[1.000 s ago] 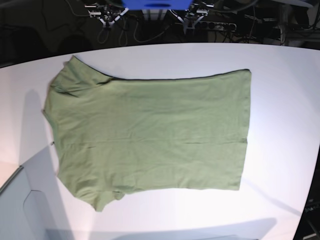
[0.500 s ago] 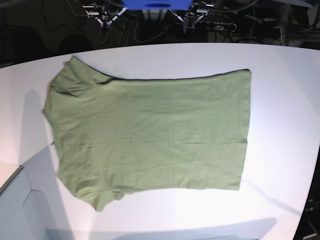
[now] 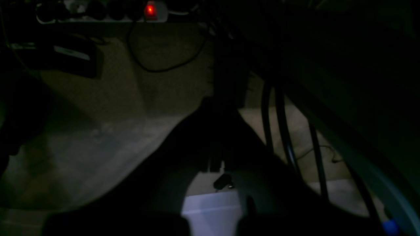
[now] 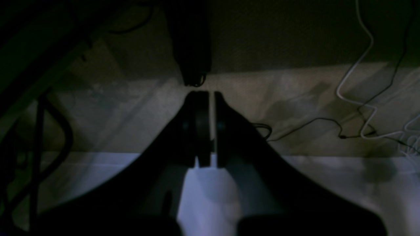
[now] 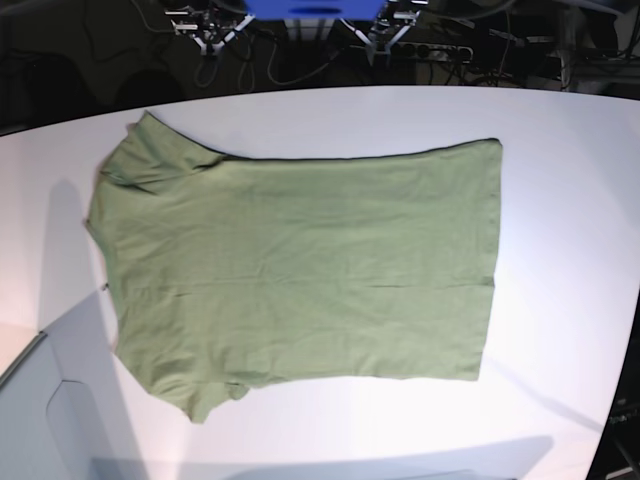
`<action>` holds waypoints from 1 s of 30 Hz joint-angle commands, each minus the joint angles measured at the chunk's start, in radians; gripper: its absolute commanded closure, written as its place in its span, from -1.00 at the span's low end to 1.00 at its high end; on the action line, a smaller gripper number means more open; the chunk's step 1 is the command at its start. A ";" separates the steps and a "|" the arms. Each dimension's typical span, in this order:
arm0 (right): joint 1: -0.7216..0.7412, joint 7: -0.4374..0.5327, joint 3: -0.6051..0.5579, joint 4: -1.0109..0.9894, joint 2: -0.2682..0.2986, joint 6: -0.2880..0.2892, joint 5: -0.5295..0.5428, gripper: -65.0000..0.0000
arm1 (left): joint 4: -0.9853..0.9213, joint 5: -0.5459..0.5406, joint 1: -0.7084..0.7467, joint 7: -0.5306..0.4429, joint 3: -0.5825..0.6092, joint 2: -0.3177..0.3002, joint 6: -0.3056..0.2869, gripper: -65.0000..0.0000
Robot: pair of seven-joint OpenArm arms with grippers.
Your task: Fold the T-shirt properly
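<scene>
Matt cloth T-shirt (image 5: 300, 270) on smooth white table (image 5: 560, 200)

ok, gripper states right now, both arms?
Left gripper: shut, holding nothing.
Right gripper: shut, holding nothing.

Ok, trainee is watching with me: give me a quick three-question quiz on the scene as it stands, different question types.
1. True or false: the T-shirt lies spread flat on the white table, not yet folded.
2. In the base view, the shirt's sleeves lie toward which side? A) left B) right C) both
3. Fill in: in its wrist view the right gripper has its jaws ____ and holds nothing.

Key: 1 true; 2 A; 3 shut
</scene>
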 commanded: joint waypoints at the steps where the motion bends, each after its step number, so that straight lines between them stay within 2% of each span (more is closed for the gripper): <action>1: -0.018 -0.006 0.001 0.010 0.003 0.023 0.001 1.00 | 0.000 0.010 0.019 0.008 0.002 0.005 -0.005 1.00; 5: -0.119 -0.007 0.001 0.168 0.018 0.023 0.001 1.00 | 0.048 0.002 0.065 0.007 -0.006 -0.018 -0.007 1.00; 7: -0.194 -0.044 0.001 0.295 0.031 0.023 0.001 1.00 | 0.117 0.001 0.118 0.008 -0.007 -0.026 -0.007 1.00; 9: -0.265 -0.095 0.001 0.427 0.043 0.023 0.001 1.00 | 0.207 0.001 0.178 0.010 -0.007 -0.027 -0.007 1.00; 11: -0.344 -0.141 0.001 0.581 0.066 0.025 0.001 1.00 | 0.313 0.001 0.253 0.010 -0.001 -0.056 -0.007 1.00; 15: -0.510 -0.148 0.002 0.872 0.103 0.026 0.004 1.00 | 0.542 0.001 0.402 0.010 -0.007 -0.078 -0.007 1.00; 19: -0.653 -0.194 0.001 1.139 0.155 0.026 0.002 1.00 | 0.767 0.001 0.536 0.011 -0.009 -0.127 -0.007 1.00; 24: -0.753 -0.306 0.008 1.423 0.216 0.026 0.002 0.99 | 1.050 -0.001 0.688 0.011 -0.026 -0.147 -0.007 1.00; 30: -0.797 -0.510 0.010 1.780 0.265 0.026 -0.001 0.98 | 1.390 -0.001 0.840 0.011 -0.049 -0.158 -0.007 1.00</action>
